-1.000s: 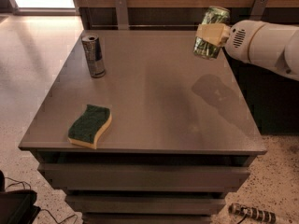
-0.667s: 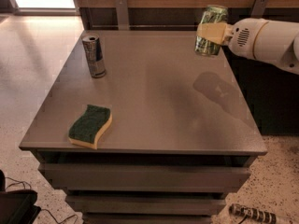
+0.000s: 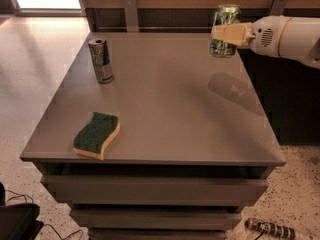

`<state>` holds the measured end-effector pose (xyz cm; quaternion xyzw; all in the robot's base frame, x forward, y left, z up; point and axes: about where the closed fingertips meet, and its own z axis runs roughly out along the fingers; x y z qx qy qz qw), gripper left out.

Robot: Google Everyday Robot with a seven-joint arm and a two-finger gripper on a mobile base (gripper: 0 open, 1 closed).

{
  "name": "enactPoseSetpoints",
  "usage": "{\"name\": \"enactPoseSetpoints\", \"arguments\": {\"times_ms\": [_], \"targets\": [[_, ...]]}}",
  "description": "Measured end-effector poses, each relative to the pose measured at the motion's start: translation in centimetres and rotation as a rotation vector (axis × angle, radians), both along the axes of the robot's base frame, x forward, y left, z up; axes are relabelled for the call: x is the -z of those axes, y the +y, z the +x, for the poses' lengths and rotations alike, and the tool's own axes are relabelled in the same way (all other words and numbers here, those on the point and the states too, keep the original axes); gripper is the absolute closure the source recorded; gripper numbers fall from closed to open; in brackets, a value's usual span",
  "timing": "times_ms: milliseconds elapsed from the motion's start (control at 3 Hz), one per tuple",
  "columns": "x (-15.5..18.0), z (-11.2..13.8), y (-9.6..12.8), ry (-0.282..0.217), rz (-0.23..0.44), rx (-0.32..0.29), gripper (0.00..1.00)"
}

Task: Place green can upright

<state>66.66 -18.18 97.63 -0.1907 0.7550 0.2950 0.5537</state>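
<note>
The green can (image 3: 224,30), green and silver, hangs nearly upright in the air above the table's far right part. My gripper (image 3: 227,34) reaches in from the right on a white arm and is shut on the can, with a cream finger (image 3: 231,34) across the can's middle. The can's shadow lies on the grey table top (image 3: 165,109) below it. The can's base is clear of the surface.
A taller slim blue-and-silver can (image 3: 101,60) stands upright at the table's far left. A green and yellow sponge (image 3: 96,134) lies near the front left edge. A wooden wall with metal brackets runs behind the table. Drawers sit below the top.
The gripper has moved the can a little further back, and the can stands straighter than a second ago. The blue can and sponge have not moved.
</note>
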Motion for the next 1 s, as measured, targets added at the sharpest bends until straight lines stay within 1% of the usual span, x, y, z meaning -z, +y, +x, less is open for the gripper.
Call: {"name": "enactPoseSetpoints", "arguments": {"times_ms": [333, 667, 1000], "targets": [[0.7, 0.0, -0.1, -0.036, -0.004, -0.109, 1.00], [1.7, -0.4, -0.1, -0.099, 0.001, -0.194, 1.00], [2.9, -1.0, -0.2, -0.182, -0.007, -0.218, 1.00]]}}
